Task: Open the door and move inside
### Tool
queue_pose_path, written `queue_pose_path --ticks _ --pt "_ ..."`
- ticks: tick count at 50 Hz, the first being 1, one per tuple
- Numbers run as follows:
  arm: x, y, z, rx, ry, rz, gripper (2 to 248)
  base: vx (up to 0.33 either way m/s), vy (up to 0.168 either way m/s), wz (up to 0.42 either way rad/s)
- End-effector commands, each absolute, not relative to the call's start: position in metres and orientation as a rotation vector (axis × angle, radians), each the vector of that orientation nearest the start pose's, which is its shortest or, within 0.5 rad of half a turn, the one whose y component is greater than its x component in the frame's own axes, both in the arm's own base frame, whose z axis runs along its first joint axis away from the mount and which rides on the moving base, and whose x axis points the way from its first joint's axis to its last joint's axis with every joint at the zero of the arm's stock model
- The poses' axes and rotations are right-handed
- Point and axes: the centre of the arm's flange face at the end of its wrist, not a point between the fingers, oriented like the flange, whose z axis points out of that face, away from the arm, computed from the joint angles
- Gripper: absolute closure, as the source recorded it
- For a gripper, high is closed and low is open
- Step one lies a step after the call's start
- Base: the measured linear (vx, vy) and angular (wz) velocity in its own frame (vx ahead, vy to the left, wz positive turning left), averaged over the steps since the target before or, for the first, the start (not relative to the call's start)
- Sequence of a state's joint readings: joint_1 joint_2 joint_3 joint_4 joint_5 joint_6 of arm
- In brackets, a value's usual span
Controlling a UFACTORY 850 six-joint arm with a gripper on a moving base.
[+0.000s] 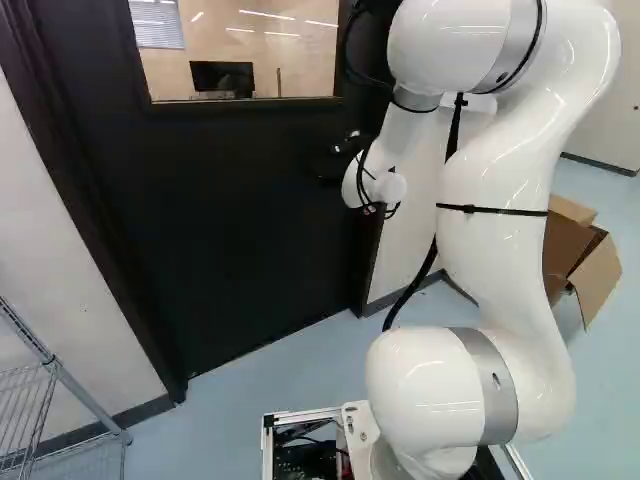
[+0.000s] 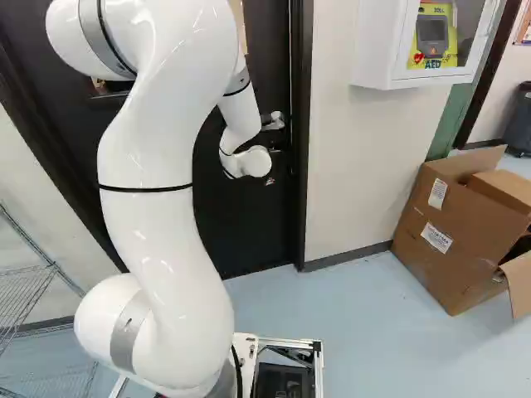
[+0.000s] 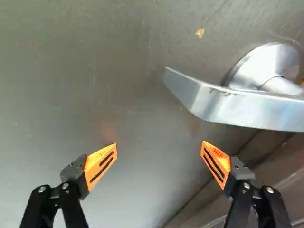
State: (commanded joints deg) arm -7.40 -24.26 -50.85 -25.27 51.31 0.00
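Both fingers [image 3: 99, 167] of the gripper [image 1: 332, 163] stand spread, the lever handle [image 3: 247, 108] lying ahead, toward one side.

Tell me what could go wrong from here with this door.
The open gripper has the handle off to one side, not between its fingers, so closing now would probably miss it. One orange pad sits near the handle's free end and might knock it on the way in. The door looks shut, so driving forward now could ram it.
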Motion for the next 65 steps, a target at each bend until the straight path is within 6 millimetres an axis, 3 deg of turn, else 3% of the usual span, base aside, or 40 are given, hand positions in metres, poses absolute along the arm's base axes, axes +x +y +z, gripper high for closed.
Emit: queue_pose_path --ticks 36,65 --pt "0.612 -0.031 0.378 -2.362 -0.575 -1.947 3 0.0 0.0 0.0" --pt "0.661 -0.027 0.37 -2.307 -0.633 -1.989 3 0.0 0.0 0.0"
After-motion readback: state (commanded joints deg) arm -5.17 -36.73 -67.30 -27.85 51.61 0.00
